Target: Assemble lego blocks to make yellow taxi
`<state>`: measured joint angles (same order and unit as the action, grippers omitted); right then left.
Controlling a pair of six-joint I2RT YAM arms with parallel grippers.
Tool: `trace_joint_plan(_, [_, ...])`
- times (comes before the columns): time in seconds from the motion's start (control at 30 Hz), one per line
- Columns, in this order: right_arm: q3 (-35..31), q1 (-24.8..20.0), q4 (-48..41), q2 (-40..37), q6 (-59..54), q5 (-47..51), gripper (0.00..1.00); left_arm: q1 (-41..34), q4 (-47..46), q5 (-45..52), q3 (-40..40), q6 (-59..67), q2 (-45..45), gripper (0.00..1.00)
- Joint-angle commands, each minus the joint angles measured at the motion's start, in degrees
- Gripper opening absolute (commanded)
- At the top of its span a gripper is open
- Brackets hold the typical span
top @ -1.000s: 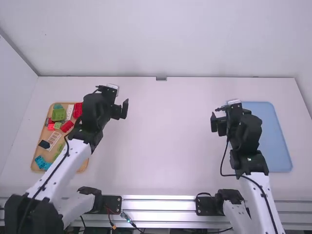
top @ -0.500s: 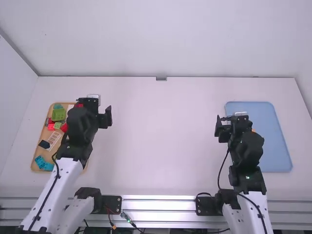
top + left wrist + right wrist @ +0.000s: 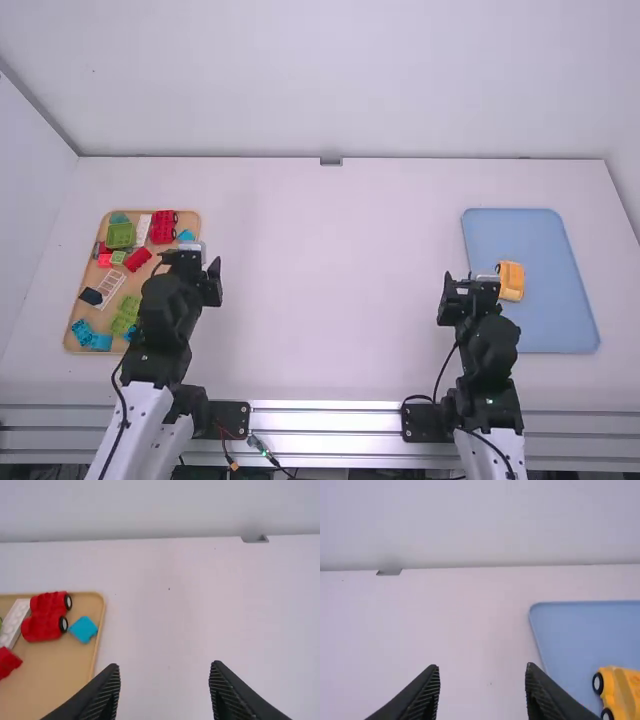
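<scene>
Over the last second the left gripper (image 3: 165,666) and right gripper (image 3: 482,667) have both drawn back toward their bases, each with its jaws spread and nothing between them. That brings the yellow taxi (image 3: 511,281) into full view on the blue tray (image 3: 550,325), near its inner edge, so the build looks finished and the arms seem to be retiring. The taxi is a chunky, rounded yellow body with black, pale-hubbed wheels (image 3: 598,683) along the side facing mid-table (image 3: 330,300).
</scene>
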<state>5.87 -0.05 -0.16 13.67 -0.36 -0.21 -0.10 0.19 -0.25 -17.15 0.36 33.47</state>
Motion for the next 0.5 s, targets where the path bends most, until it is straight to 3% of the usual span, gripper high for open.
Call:
trace_joint_plan(0.0, [-3.2, 0.1, 0.2, -3.2, 0.4, 0.2, 0.40, 0.1, -0.2, 0.3, 3.4, -0.4, -3.6, 0.43])
trace_joint_plan(0.27, [-5.9, 0.1, 0.2, -12.3, 0.4, 0.2, 0.24, 0.1, -0.2, 0.3, 13.8, -0.4, -14.0, 0.25])
trace_joint_plan(0.47, [-5.9, 0.1, 0.2, -13.7, 0.4, 0.2, 0.16, 0.1, -0.2, 0.3, 17.1, -0.4, -19.7, 0.15])
